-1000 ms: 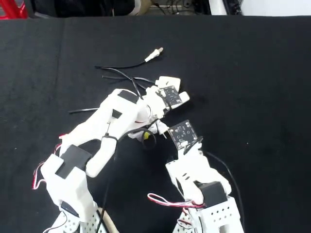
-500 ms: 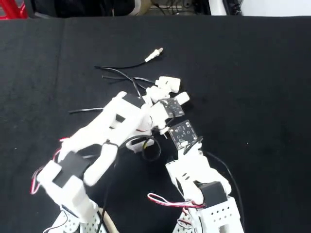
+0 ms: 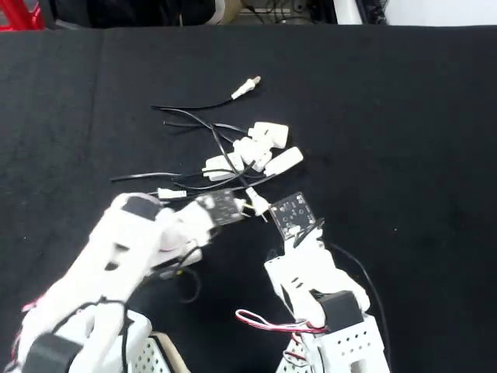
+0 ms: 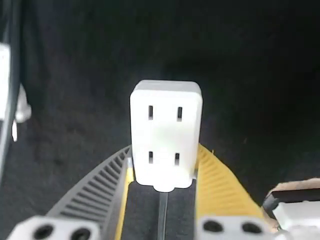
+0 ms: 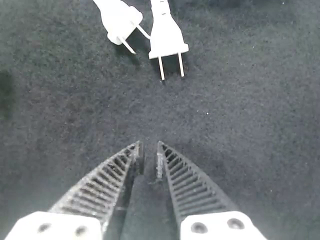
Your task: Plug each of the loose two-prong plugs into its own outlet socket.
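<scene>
Two white plugs (image 5: 166, 37) lie on black cloth (image 3: 404, 116) just ahead of my right claw (image 5: 148, 147), tips nearly together, empty. My left claw (image 4: 165, 150) clamps the outlet socket (image 4: 165, 120). Clutter (image 3: 272, 12) lines the room behind.

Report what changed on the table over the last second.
The left gripper pulled back from the pile of white plugs toward its own base, with its jaws shut on a white two-socket outlet block. The right gripper and the lone white plug at the far side stayed put.
</scene>
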